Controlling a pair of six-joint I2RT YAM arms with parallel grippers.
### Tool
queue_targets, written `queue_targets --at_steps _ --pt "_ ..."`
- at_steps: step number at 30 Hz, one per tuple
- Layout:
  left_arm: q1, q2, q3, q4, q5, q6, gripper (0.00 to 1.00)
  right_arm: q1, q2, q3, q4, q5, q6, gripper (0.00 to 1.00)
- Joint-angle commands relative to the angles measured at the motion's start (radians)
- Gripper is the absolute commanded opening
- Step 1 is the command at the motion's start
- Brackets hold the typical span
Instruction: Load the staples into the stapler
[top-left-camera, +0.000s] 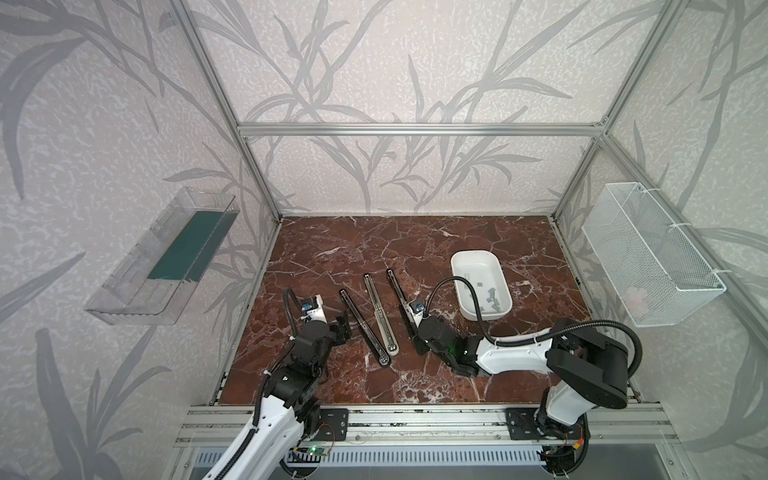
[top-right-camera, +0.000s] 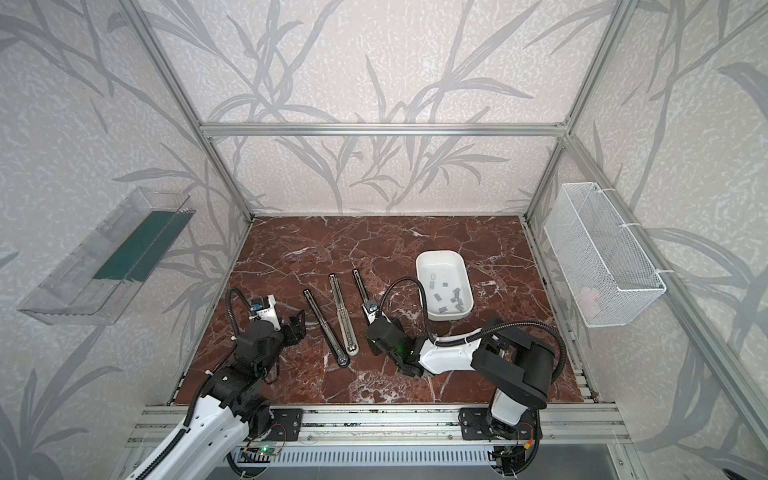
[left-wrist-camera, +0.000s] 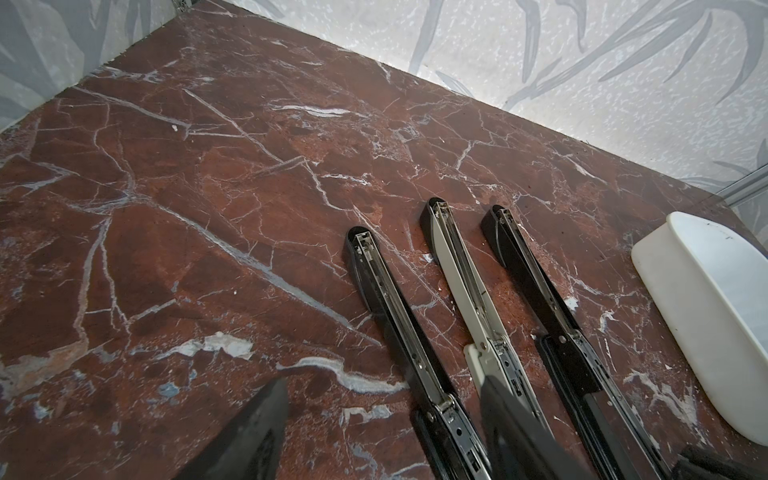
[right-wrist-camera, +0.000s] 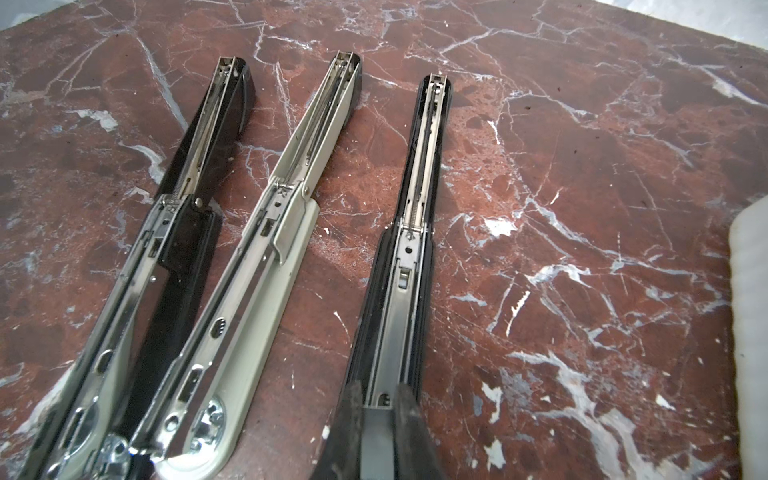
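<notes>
Three staplers lie folded open side by side on the marble table: a black one (top-left-camera: 365, 328), a white one (top-left-camera: 380, 316) and another black one (top-left-camera: 399, 295). My right gripper (right-wrist-camera: 380, 411) is shut on a grey strip of staples, held at the rail of that last black stapler (right-wrist-camera: 419, 208). My left gripper (left-wrist-camera: 384, 432) stands open just left of the first black stapler (left-wrist-camera: 386, 307); nothing is gripped. The other staples (top-left-camera: 492, 297), several small grey strips, lie loose in the white tray (top-left-camera: 457, 266).
The tray stands to the right of the staplers, close to my right arm's cable. A white wire basket (top-left-camera: 652, 257) hangs on the right wall and a clear plastic bin (top-left-camera: 166, 257) on the left wall. Aluminium frame posts border the table.
</notes>
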Motion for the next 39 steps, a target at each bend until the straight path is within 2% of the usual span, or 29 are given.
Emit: queue_targets --at_steps 1,30,39 --pt "0.006 -0.003 -0.011 0.013 -0.019 -0.02 0.75 0.004 0.005 -0.011 -0.005 0.003 0.016 0.0" --pt "0.007 -0.002 -0.012 0.019 -0.017 -0.019 0.75 0.035 -0.023 -0.016 -0.141 -0.003 0.096 0.0" --pt "0.007 -0.002 -0.012 0.019 -0.016 -0.019 0.75 0.043 -0.035 -0.018 -0.168 0.009 0.113 0.06"
